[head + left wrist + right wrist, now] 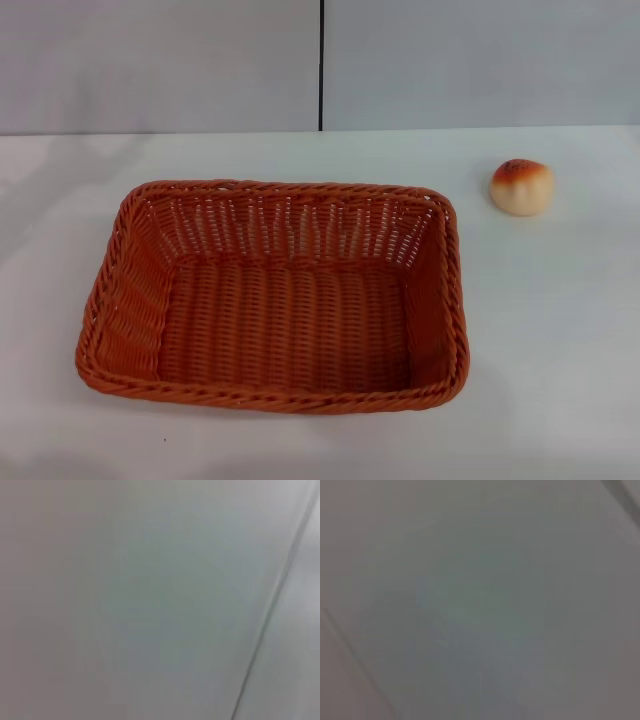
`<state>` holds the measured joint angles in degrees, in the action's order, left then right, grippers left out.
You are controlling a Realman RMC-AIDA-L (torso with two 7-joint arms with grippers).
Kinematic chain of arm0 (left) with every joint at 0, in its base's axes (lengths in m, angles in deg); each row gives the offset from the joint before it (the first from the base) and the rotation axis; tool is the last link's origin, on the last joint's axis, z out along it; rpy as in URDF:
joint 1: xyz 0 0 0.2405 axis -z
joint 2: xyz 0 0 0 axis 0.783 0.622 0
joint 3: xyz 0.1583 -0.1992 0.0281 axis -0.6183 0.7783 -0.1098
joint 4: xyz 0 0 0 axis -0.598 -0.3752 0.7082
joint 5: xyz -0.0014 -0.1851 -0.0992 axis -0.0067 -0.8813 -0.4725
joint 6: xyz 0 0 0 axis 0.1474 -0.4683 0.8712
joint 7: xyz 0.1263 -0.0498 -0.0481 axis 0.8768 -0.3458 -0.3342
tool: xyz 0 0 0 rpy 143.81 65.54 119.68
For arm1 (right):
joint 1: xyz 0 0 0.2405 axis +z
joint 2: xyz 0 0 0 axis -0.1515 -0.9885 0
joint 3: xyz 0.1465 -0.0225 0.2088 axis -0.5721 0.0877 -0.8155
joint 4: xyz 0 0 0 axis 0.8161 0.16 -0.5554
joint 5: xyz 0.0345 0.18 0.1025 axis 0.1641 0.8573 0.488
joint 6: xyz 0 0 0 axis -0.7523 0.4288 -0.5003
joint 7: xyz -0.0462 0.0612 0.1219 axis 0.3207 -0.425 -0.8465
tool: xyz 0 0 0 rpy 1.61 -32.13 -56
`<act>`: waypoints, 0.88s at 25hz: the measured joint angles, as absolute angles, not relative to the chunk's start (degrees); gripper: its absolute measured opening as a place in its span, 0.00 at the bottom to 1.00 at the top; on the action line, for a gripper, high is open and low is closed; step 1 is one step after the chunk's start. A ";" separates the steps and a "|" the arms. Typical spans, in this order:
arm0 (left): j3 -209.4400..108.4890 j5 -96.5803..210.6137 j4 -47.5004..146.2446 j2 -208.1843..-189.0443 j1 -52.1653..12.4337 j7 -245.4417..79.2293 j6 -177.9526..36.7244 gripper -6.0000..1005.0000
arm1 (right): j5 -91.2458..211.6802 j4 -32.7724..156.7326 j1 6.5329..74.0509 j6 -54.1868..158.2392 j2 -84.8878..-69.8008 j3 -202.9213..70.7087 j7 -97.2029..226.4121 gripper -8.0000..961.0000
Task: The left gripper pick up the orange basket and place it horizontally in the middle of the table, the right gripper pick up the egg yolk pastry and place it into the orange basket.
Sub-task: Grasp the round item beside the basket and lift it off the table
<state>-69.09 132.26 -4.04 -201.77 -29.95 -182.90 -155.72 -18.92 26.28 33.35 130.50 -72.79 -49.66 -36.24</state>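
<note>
Orange-brown woven wicker basket [275,297] empty on white desk [560,330]; round browned pastry [521,186] may roll if nudged; end effectors unseen, left open, right part open.

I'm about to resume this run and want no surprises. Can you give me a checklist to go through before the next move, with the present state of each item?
1. Basket lying long side across, mid-table: ok.
2. Basket interior empty: ok.
3. Pastry on the table, apart from the basket, on the robot's right: ok.
4. Pastry in basket: not ok.
5. Both grippers' positions: cannot tell, neither is in view.
</note>
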 joint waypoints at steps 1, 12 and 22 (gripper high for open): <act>-69.62 130.22 -2.13 -201.68 -29.91 -180.51 -155.97 0.81 | -24.37 25.20 34.91 130.83 -72.07 -50.40 -38.40 0.59; -73.26 116.35 15.43 -202.00 -26.83 -150.72 -160.07 0.81 | -60.82 24.79 51.17 123.51 -68.45 -36.96 -49.05 0.58; -74.44 115.00 23.23 -202.07 -25.43 -142.29 -161.67 0.81 | -64.28 27.25 56.04 117.45 -70.75 -20.57 -53.17 0.58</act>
<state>-74.44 115.00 23.23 -202.07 -25.43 -142.29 -161.67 -64.28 27.25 56.04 117.45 -70.75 -20.57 -53.17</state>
